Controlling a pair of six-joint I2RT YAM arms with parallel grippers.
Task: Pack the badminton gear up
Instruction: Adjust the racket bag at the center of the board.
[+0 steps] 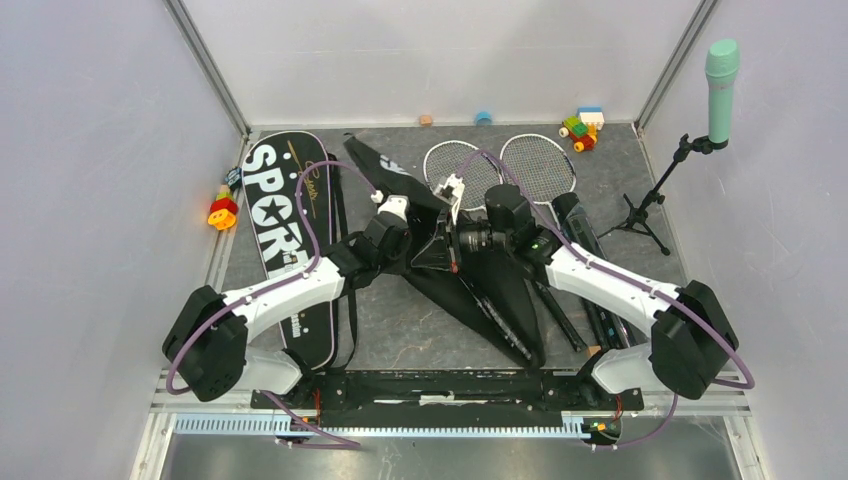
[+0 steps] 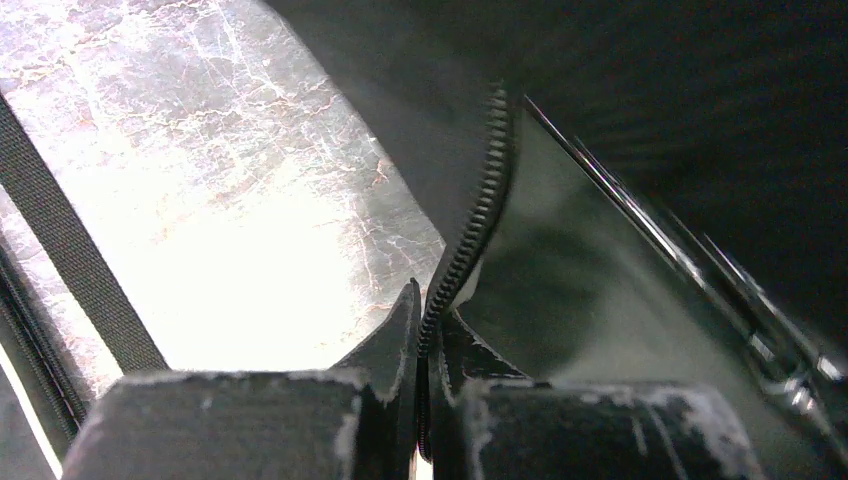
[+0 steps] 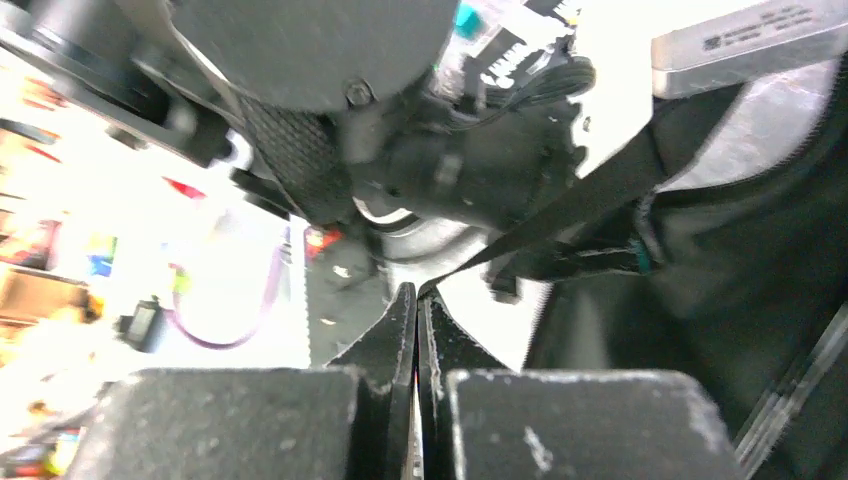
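**Top view.** The open racket bag [image 1: 490, 295] lies slantwise across the middle of the worktop [image 1: 400, 330], and both arms meet over its middle. The "SPORT" bag [image 1: 275, 215] lies flat to the left. Two rackets [image 1: 538, 165] rest head beside head at the far side, not yet packed. The long black tube [image 1: 580, 225] lies just right of the open bag. Only this view shows that layout. The tips are too small here to read.

**Left wrist.** The left fingers [image 2: 390, 350] are pinched on the bag's zipper edge [image 2: 480, 220], and its teeth run up out of the tips. Thin shiny rods [image 2: 700, 265], likely racket shafts, lie inside the opening. No other view shows them.

**Right wrist.** The right fingers [image 3: 385, 350] are pressed together. A black band [image 3: 600, 190] of the bag runs slantwise from the upper right down into the tips and seems to be caught there.

The step looks like spreading the bag's mouth. The left pinch should serve as a firm anchor. The right should pull gently and straight away from it, because so thin a band could slip free.
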